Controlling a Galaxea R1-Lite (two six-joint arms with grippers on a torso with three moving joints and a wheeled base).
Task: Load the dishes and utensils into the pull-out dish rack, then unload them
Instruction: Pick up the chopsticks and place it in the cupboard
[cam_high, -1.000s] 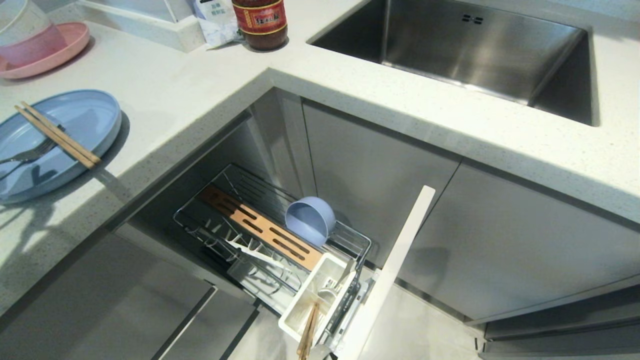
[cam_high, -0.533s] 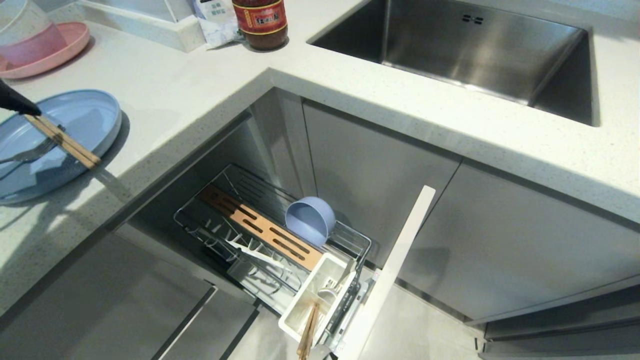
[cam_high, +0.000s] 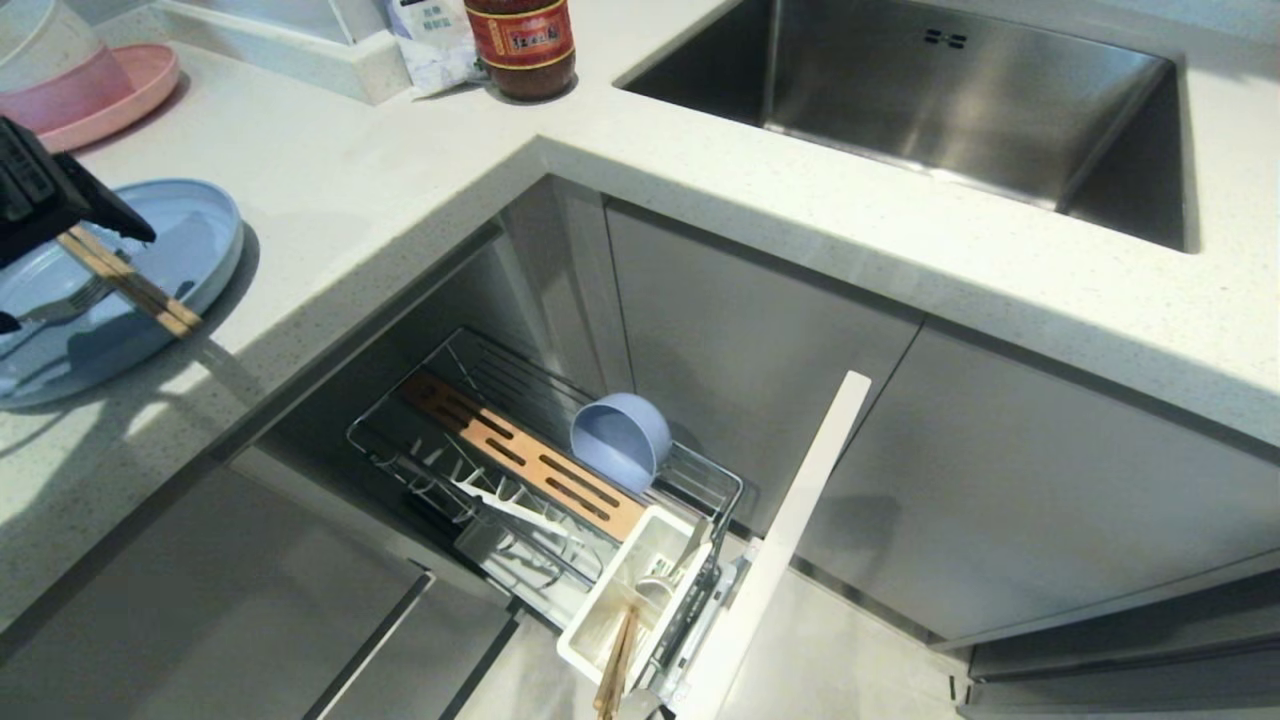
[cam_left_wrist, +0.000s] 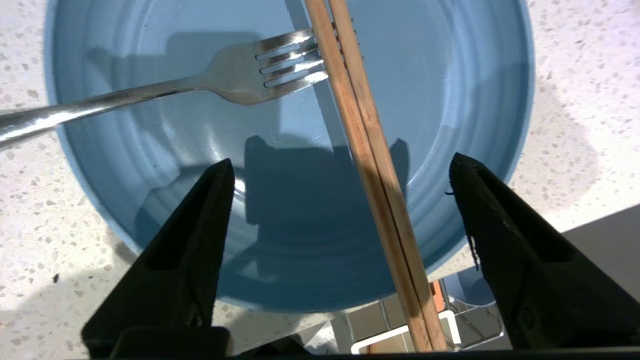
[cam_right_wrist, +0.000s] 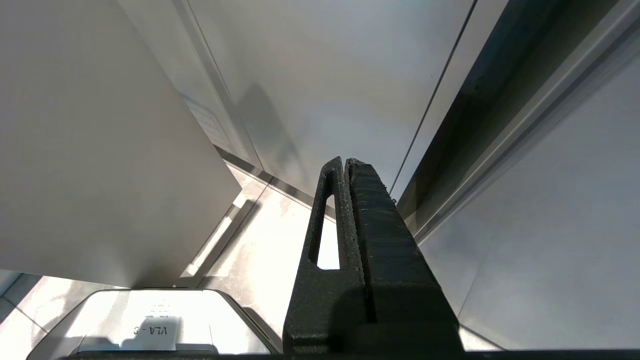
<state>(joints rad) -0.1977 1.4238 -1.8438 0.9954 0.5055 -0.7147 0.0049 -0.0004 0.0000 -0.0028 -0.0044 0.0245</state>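
From the head view, your left gripper (cam_high: 60, 215) is hovering over the light-blue plate (cam_high: 190, 250) on the countertop (cam_high: 400, 180) while the blue bowl (cam_high: 620, 440) is sitting in the pull-out dish rack (cam_high: 540, 480); from the left wrist, its wide-open, empty jaws are straddling the chopsticks (cam_left_wrist: 370, 155) beside the fork (cam_left_wrist: 200, 92); from the right wrist, your right gripper (cam_right_wrist: 347, 167) is hanging closed beside cabinet fronts (cam_right_wrist: 325, 75).

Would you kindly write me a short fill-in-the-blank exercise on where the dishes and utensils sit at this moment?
1. The fork and the chopsticks lie on the blue ____.
2. The blue bowl sits in the pull-out dish ____.
3. Above the plate, the left hand is ____.
4. The right hand, parked by the cabinet fronts, is ____.

Missing words: plate; rack; open; shut
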